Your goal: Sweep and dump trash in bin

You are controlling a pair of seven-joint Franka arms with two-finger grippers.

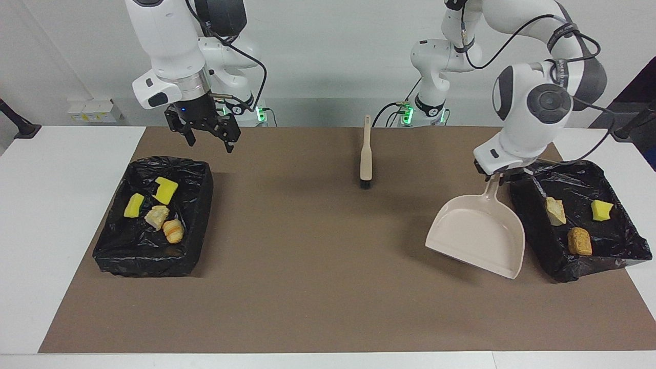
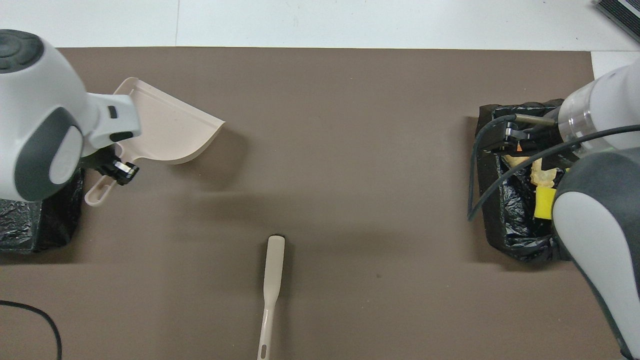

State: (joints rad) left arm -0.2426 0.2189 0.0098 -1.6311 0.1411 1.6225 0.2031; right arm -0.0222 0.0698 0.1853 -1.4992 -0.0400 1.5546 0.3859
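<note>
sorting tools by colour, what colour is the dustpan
Pale beige dustpan, clearest in the facing view.
</note>
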